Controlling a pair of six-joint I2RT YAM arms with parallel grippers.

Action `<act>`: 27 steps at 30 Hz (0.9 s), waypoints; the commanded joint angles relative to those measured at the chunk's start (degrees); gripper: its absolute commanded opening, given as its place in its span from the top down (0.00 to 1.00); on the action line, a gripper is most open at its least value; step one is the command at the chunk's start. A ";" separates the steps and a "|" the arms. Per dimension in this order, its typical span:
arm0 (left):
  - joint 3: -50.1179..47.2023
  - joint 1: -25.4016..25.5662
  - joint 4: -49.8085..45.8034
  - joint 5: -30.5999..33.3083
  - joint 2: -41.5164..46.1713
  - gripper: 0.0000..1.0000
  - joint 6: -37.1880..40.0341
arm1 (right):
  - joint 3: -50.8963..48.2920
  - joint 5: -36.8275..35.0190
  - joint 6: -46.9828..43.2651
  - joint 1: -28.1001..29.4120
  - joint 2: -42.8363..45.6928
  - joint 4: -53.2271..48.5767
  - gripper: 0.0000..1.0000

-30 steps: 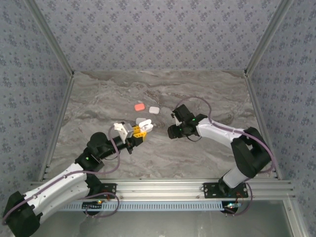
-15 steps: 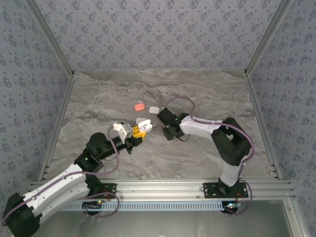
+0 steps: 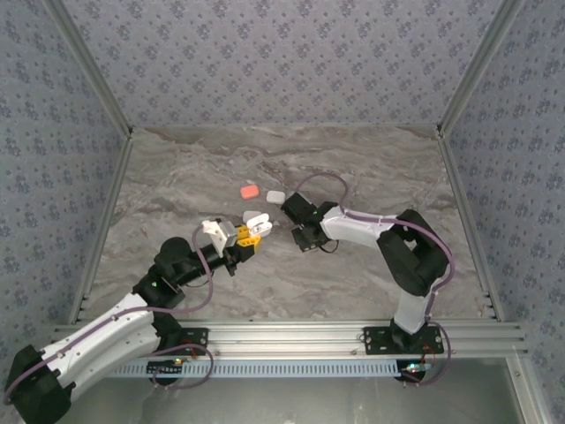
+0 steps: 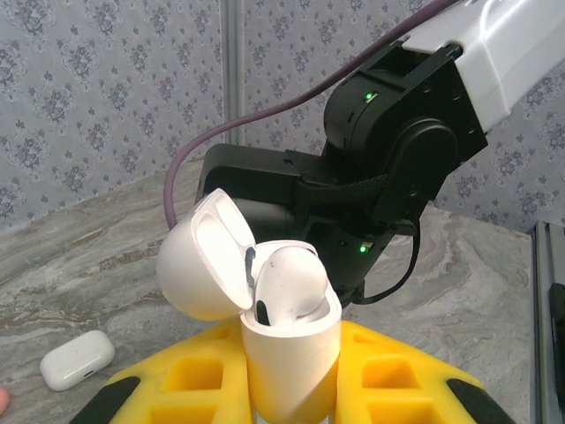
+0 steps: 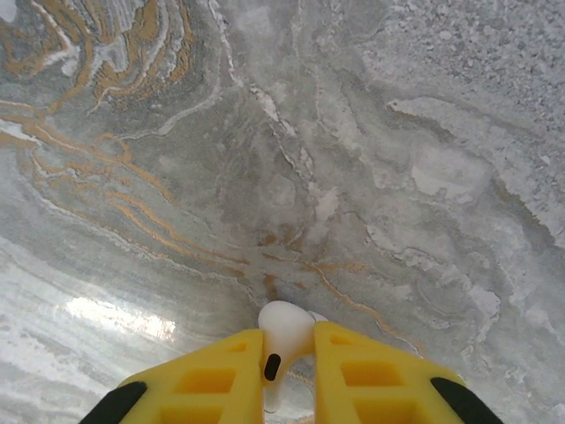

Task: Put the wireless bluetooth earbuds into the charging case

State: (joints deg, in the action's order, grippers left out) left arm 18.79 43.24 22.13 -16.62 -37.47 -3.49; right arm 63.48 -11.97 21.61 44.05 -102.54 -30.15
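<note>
The left gripper clenches the open white charging case, one seated earbud inside. Just right of the case, the right gripper pinches a white earbud. Align it above the case's free slot, then lower slowly.

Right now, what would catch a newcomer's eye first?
The left gripper holds an open white charging case upright, a seated earbud showing inside. The right gripper pinches a second earbud over the marble table, close to the case.
</note>
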 commanded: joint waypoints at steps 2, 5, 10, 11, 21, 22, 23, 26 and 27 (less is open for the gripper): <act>0.91 0.24 0.46 0.65 1.18 1.00 0.19 | -3.52 3.16 -0.11 -2.52 5.10 1.06 0.86; 0.88 0.26 0.52 0.71 1.22 1.00 0.23 | -8.08 8.65 -0.60 -5.40 9.08 6.25 0.87; 0.99 0.26 0.72 0.72 1.05 1.00 0.17 | -16.92 25.57 -0.13 -12.31 13.99 17.86 0.88; 0.99 0.23 0.77 0.78 0.92 1.00 0.10 | -18.44 27.97 0.62 -13.65 14.89 20.04 0.88; 1.34 0.23 1.28 0.42 0.10 1.00 -0.31 | -27.96 40.92 5.79 -24.74 17.59 30.16 0.88; 1.43 0.22 1.36 0.37 -0.10 1.00 -0.30 | -28.43 40.94 5.77 -25.72 17.40 30.10 0.87; 1.51 0.26 1.46 0.28 -0.27 1.00 -0.38 | -28.93 41.23 5.78 -26.70 17.25 30.17 0.87; 1.81 0.23 1.49 -0.05 -0.97 1.00 -0.51 | -30.66 42.05 6.08 -29.71 17.28 31.01 0.86; 1.95 0.23 1.44 -0.13 -1.23 1.00 -0.54 | -30.99 42.09 6.08 -30.45 17.35 31.00 0.85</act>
State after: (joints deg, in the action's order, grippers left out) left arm 18.79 43.24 21.61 -16.64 -38.44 -3.66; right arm 33.93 28.12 26.57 15.51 -85.58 -0.05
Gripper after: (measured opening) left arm 0.207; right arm 0.149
